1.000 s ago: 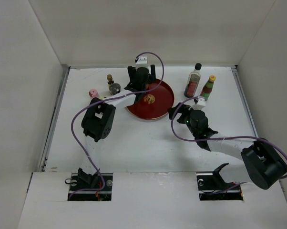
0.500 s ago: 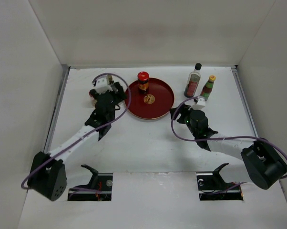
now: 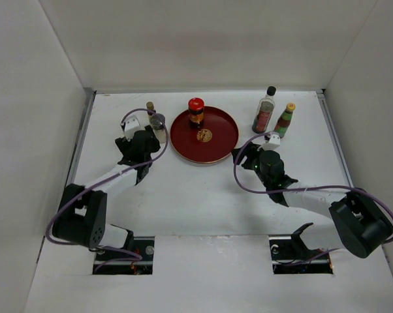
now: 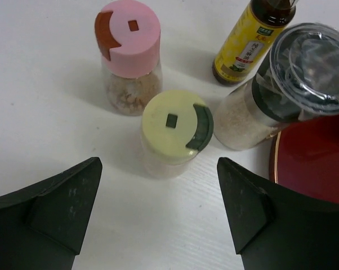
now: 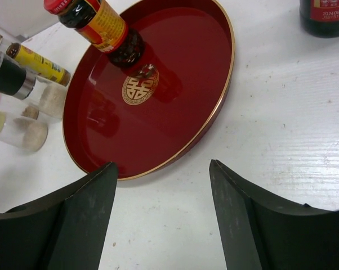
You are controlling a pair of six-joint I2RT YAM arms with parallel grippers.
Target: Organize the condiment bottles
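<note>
My left gripper (image 4: 158, 216) stands spread and holds nothing. The yellow shaker (image 4: 175, 132) is just ahead of the gap, clear of both fingers. The pink shaker (image 4: 127, 53) stands beyond it to the left and the grey shaker (image 4: 296, 79) is close on its right. The yellow-label bottle (image 4: 253, 40) is farthest ahead. The plate (image 4: 316, 169) has its rim just beside my right-hand finger, so that side is tight. To the left there is bare table (image 4: 40, 101).

My right gripper (image 5: 161, 216) is spread too, and empty. The plate's near rim lies just ahead of its gap, with white table below and to the right. The red-cap bottle (image 5: 99, 28) stands on the plate's far side.

Only the top view shows the black-cap bottle (image 3: 266, 111) and the yellow-cap bottle (image 3: 285, 120) whole, ahead and right of my right gripper, near the back wall. My right wrist view catches just a dark bottle base in its corner. From above, my left wrist hides the pink and yellow shakers; only the wrist cameras show them.
</note>
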